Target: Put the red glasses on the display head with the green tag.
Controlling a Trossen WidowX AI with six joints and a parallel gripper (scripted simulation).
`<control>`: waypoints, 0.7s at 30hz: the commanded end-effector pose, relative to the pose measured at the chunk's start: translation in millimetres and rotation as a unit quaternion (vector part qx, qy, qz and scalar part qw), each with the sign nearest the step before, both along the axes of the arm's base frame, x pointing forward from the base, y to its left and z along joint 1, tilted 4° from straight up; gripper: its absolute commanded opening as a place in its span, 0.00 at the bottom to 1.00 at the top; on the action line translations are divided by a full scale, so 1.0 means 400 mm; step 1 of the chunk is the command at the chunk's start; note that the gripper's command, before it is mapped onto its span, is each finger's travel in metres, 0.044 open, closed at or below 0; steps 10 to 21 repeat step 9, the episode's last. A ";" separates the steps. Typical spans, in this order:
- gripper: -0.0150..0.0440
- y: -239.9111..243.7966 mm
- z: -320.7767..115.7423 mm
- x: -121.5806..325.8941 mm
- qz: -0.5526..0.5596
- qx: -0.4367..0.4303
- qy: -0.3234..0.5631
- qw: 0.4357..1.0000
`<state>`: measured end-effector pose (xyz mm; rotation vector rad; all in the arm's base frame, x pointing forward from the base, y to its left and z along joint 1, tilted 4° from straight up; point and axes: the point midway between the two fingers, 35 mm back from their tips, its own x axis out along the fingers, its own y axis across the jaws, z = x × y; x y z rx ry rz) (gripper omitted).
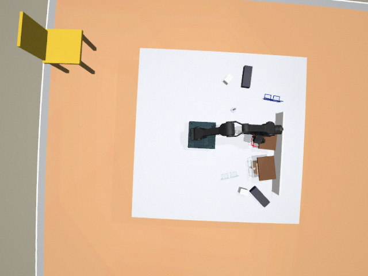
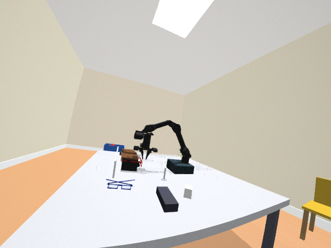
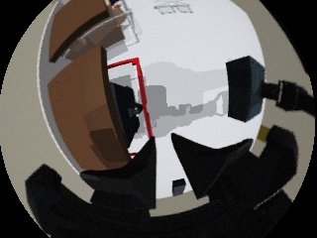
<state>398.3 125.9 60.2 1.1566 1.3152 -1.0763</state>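
The red glasses [image 1: 252, 141] [image 2: 140, 161] [image 3: 144, 101] stand across the face of the near dark-faced head [image 1: 268, 143] [image 2: 129, 166] [image 3: 123, 111] with a brown top. One temple runs back along the head's side. The front bar passes close to the nose; whether the bridge rests on it, and the ears, cannot be told. My gripper [image 2: 144, 159] [image 3: 162, 138] is partly open and empty, its left fingertip right beside the front bar's lower end. The other head [image 1: 266, 168] [image 3: 81, 25], lighter-faced, stands apart with clear glasses in front of its face. No green tag shows.
A pale upright panel [image 1: 277, 157] [image 2: 114, 168] stands behind the heads. Blue glasses [image 2: 120, 184], dark cases [image 1: 246, 76] [image 1: 259, 196], white blocks [image 1: 243, 191] [image 2: 187, 192], clear glasses [image 1: 229, 175] and a small post [image 2: 164, 173] stand or lie around the table.
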 end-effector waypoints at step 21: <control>0.44 -0.013 0.038 -0.096 0.002 0.001 -0.002 1.000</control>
